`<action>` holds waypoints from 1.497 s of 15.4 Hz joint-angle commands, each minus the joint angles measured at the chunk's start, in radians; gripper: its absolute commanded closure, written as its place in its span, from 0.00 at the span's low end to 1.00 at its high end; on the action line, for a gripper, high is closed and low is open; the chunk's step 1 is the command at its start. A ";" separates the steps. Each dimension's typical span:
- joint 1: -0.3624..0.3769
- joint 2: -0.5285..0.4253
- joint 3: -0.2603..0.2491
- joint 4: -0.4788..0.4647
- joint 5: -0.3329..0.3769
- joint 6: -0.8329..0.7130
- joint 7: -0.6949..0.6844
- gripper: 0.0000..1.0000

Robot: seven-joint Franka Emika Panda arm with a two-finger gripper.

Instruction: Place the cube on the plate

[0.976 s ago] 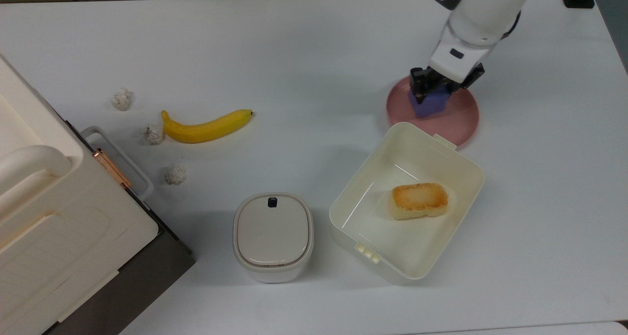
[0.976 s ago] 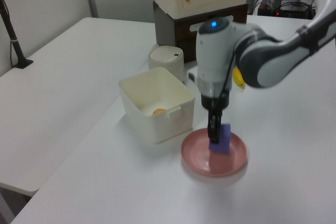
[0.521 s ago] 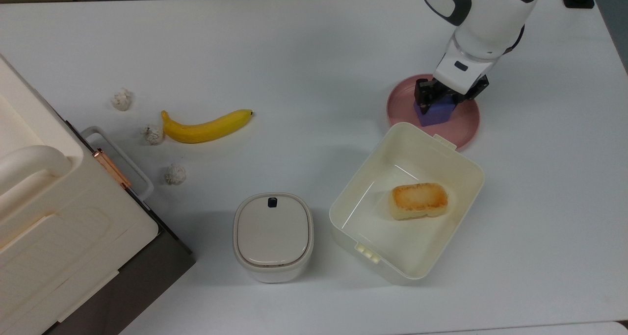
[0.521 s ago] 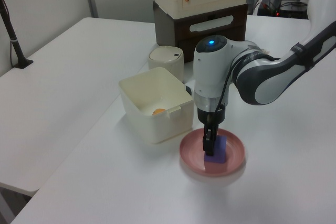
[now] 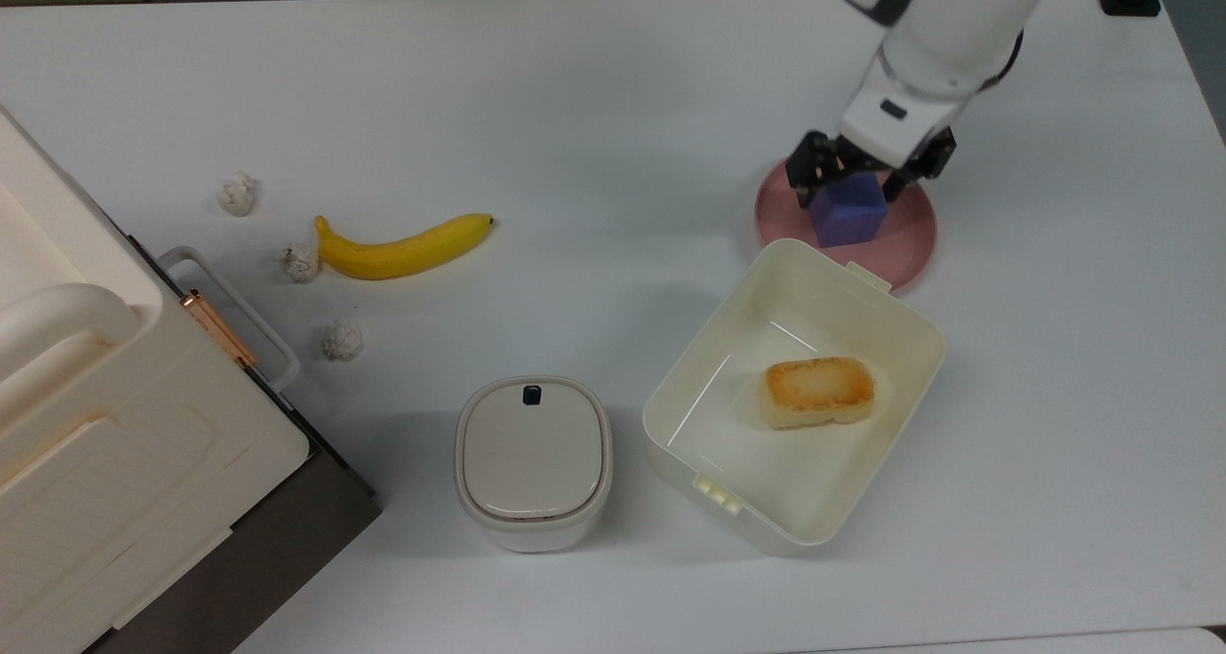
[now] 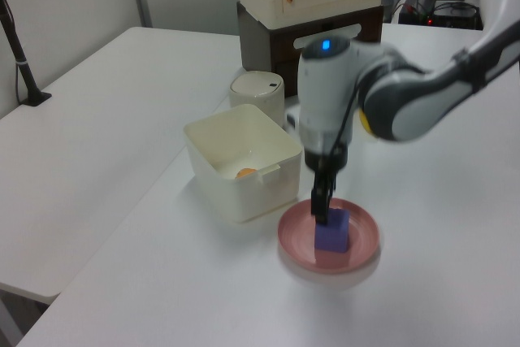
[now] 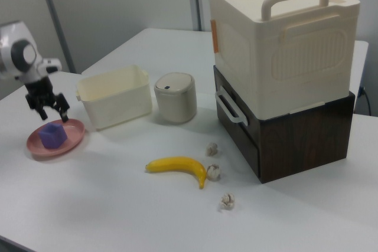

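The blue-purple cube rests on the pink plate, about in the middle. My gripper hangs just above the cube, open, with a black finger on either side and neither one touching it. In the left view the cube sits flat in the plate with the gripper raised over its far edge. The right view shows the cube on the plate below the spread gripper.
A cream box holding a toasted bread block stands right beside the plate. A lidded canister, a banana and three paper balls lie toward the top view's left. A large stacked case fills the top view's left edge.
The gripper lowered the cube onto the plate, opened its fingers and lifted a little. The cube now stands free on the plate.
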 commanded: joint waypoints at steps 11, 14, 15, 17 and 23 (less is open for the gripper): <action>-0.376 -0.261 -0.008 0.051 -0.004 -0.355 -0.230 0.00; -0.444 -0.277 -0.008 0.055 0.012 -0.375 -0.310 0.00; -0.467 -0.277 -0.008 0.055 0.041 -0.375 -0.351 0.00; -0.510 -0.277 -0.009 0.056 0.110 -0.369 -0.392 0.00; -0.560 -0.280 -0.005 0.072 0.145 -0.367 -0.393 0.00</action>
